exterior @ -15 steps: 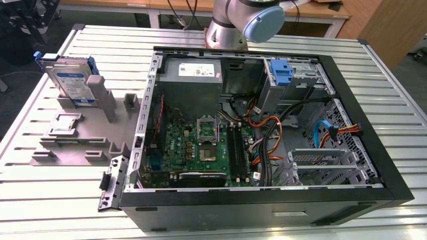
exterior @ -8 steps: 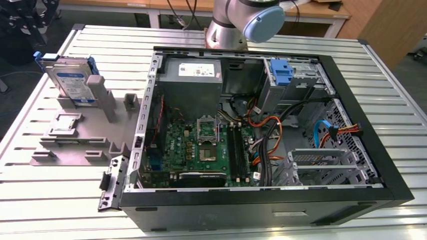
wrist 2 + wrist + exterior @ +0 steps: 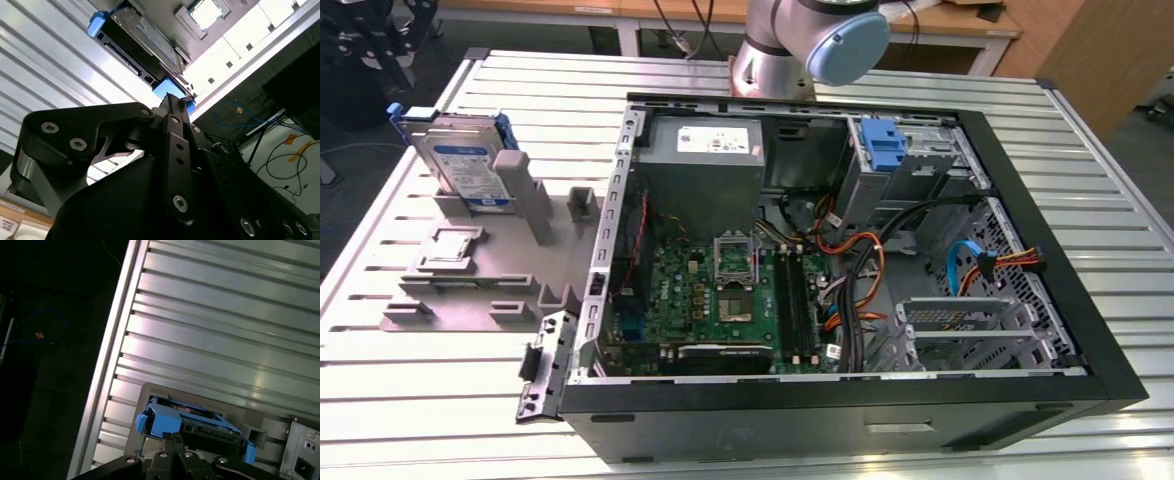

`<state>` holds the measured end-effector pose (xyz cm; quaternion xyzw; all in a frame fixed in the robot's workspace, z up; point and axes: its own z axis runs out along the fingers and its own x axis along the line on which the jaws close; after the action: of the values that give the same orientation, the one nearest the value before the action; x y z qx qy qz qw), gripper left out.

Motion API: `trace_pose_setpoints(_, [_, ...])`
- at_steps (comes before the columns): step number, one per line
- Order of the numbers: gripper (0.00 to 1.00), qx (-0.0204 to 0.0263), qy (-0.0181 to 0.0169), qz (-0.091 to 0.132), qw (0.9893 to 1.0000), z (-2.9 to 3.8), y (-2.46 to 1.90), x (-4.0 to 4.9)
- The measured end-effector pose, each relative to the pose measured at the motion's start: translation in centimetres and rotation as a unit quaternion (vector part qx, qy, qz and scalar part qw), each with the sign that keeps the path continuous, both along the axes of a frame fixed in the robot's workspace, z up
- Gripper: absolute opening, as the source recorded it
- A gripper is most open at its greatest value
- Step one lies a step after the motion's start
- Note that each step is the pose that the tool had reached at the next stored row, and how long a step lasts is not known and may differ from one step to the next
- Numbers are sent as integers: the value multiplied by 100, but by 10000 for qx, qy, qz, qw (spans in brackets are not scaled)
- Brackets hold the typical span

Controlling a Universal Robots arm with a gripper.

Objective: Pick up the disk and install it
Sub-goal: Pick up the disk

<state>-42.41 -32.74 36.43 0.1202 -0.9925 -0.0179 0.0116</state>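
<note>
My ribbed silver tabletop.
An open computer case lies on it, a grey fixture just beside it at the exterior view's left, my arm's base behind the case.

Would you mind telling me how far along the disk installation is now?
Nothing looks finished yet. The disk stands upright in its grey holder on the table, outside the open computer case. In both wrist views the gripper points at the disk's blue-railed edge, with no lift visible. Both the pickup and the installation in the case remain.
</note>
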Motion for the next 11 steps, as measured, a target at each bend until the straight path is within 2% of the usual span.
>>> trace_pose_setpoints(6, [10, 5, 0, 415, 9991, 0, 0, 0])
trace_pose_setpoints(11, [10, 7, -1, 759, 9971, -1, -1, 1])
